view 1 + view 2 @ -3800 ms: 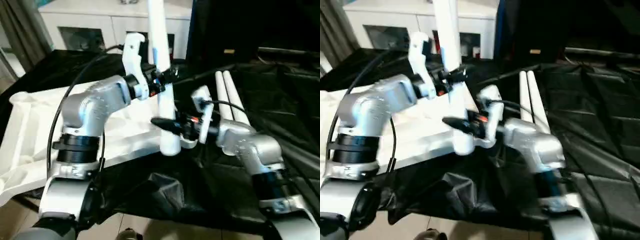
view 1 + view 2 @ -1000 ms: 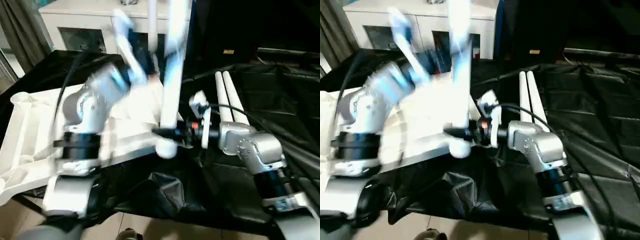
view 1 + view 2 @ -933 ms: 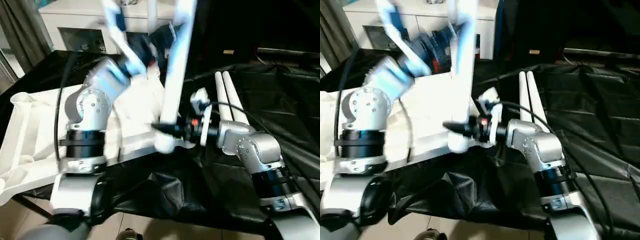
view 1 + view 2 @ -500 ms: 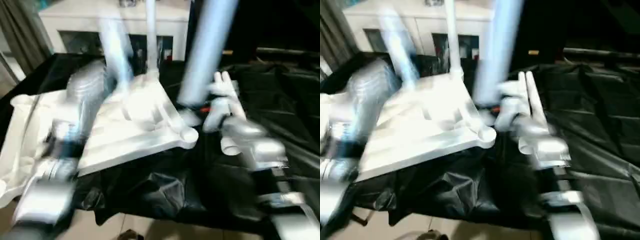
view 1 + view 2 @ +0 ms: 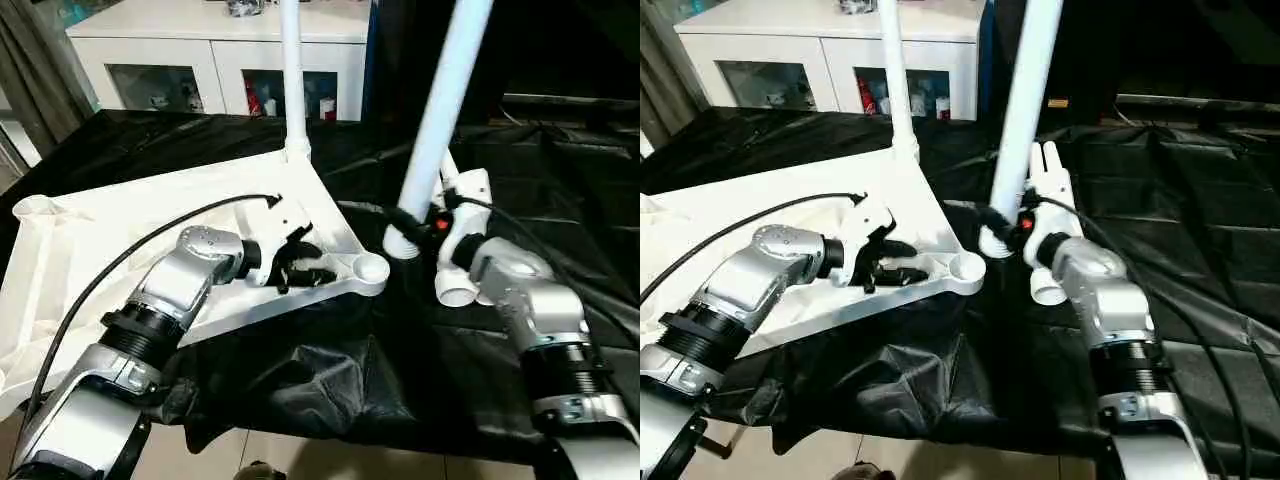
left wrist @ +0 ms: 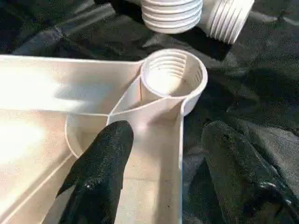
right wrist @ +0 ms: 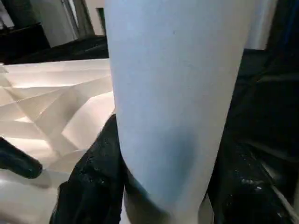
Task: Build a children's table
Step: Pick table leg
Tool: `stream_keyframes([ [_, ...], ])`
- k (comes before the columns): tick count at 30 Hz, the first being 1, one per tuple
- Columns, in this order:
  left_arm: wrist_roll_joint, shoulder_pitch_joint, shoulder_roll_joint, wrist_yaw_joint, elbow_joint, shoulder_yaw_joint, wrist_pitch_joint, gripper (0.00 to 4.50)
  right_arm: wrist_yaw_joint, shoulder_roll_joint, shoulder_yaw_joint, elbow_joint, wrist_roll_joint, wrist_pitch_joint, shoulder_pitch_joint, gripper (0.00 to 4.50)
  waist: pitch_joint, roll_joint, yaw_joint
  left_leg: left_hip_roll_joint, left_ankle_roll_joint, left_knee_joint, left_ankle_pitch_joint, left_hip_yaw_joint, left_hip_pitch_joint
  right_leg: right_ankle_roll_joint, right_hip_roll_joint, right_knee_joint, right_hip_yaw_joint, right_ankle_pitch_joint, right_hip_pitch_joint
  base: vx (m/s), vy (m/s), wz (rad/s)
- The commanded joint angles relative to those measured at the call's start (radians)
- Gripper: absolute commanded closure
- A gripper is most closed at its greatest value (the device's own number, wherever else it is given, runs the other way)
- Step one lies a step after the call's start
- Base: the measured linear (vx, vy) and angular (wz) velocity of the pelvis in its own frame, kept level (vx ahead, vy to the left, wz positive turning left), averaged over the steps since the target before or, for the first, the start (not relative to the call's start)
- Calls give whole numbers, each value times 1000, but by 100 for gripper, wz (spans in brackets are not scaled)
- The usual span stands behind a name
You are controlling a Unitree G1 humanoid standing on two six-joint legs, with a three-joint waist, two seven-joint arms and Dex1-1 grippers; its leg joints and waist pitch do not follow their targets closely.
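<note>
The round white plastic leg [image 5: 432, 130], clamped by the right gripper [image 5: 408, 222], could be cross-threaded in the threaded white corner socket [image 5: 371, 269] if lowered tilted; the left gripper [image 6: 163, 154] straddles the rim just behind it, unclosed

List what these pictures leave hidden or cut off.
- Held leg: its upper end is cut off by the top edge in both eye views.
- Fitted leg: upper end cut off likewise.
- Loose legs on the black cloth: the right gripper and its arm hide part of them.
</note>
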Motion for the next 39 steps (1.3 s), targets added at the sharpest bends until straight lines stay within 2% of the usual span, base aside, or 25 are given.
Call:
stream_keyframes([
  [1, 15, 8, 15, -5, -5, -14, 7, 200, 4, 0, 4, -28, -1, -4, -2, 259, -84, 6, -2, 23, -12, -61, -198, -14, 24, -200, -67, -78, 51, -52, 57, 0, 0, 0],
  [3, 33, 24, 17, -8, 13, -26, -24, 207, 13, 9, 16, -45, 4, 3, 1, 259, -84, 12, -2, 23, -11, -60, -201, -14, 24, -199, -67, -78, 51, -52, 57, 0, 0, 0],
  [7, 45, 42, 6, -29, 29, -19, -52, 249, 29, 20, 32, -63, 10, 17, -2, 259, -82, 12, -10, 22, -8, -62, -217, -14, 24, -194, -67, -83, 51, -81, 59, 0, 0, 0],
  [10, 48, 49, 6, -34, 28, -21, -50, 254, 35, 22, 37, -62, 9, 22, -6, 259, -81, 13, -11, 24, -8, -63, -220, -15, 25, -197, -68, -83, 52, -94, 56, 0, 0, 0],
  [11, 47, 51, 6, -34, 28, -24, -51, 281, 38, 22, 39, -61, 9, 24, -7, 259, -81, 14, -10, 25, -9, -64, -222, -15, 26, -198, -68, -83, 51, -96, 55, 0, 0, 0],
  [13, 47, 53, 5, -34, 31, -26, -50, 290, 42, 23, 43, -62, 9, 27, -10, 259, -82, 9, -12, 25, -8, -63, -222, -14, 26, -197, -67, -84, 52, -95, 56, 0, 0, 0],
  [17, 65, 54, -1, -21, 53, -24, -65, 313, 52, 22, 56, -63, 1, 28, -14, 259, -82, 11, -12, 24, -4, -62, -210, -14, 25, -194, -68, -84, 53, -95, 56, 0, 0, 0],
  [18, 71, 53, -3, -19, 60, -21, -71, 334, 52, 22, 59, -62, -2, 27, -15, 259, -81, 10, -13, 24, -2, -63, -209, -14, 25, -192, -67, -85, 52, -98, 55, 0, 0, 0],
  [19, 80, 55, -1, -24, 65, -22, -76, 334, 56, 23, 61, -61, -2, 29, -18, 259, -81, 6, -13, 23, -2, -63, -208, -13, 24, -190, -68, -85, 53, -99, 56, 0, 0, 0],
  [21, 88, 58, 2, -28, 65, -26, -78, 337, 59, 24, 63, -60, -2, 31, -19, 259, -81, 6, -13, 24, 0, -63, -203, -14, 24, -189, -68, -83, 53, -101, 56, 0, 0, 0],
  [23, 93, 62, 6, -32, 65, -27, -82, 372, 65, 25, 65, -50, -3, 31, -25, 259, -80, 2, -12, 25, 2, -64, -205, -13, 24, -186, -70, -86, 53, -118, 55, 0, 0, 0],
  [26, 98, 64, 8, -34, 68, -28, -86, 380, 70, 26, 66, -38, -7, 27, -31, 259, -80, 4, -12, 26, 5, -64, -204, -13, 24, -185, -70, -86, 54, -126, 53, 0, 0, 0],
  [33, 111, 61, -5, -32, 101, -11, -114, 443, 74, 35, 76, -25, -6, 27, -45, 259, -79, 3, -12, 25, 5, -64, -202, -12, 25, -183, -70, -87, 54, -133, 51, 0, 0, 0],
  [39, 109, 61, -8, -47, 111, -3, -118, 450, 103, 29, 89, -11, -6, 47, -50, 259, -79, 2, -13, 25, 4, -64, -205, -12, 24, -180, -70, -88, 54, -141, 52, 0, 0, 0],
])
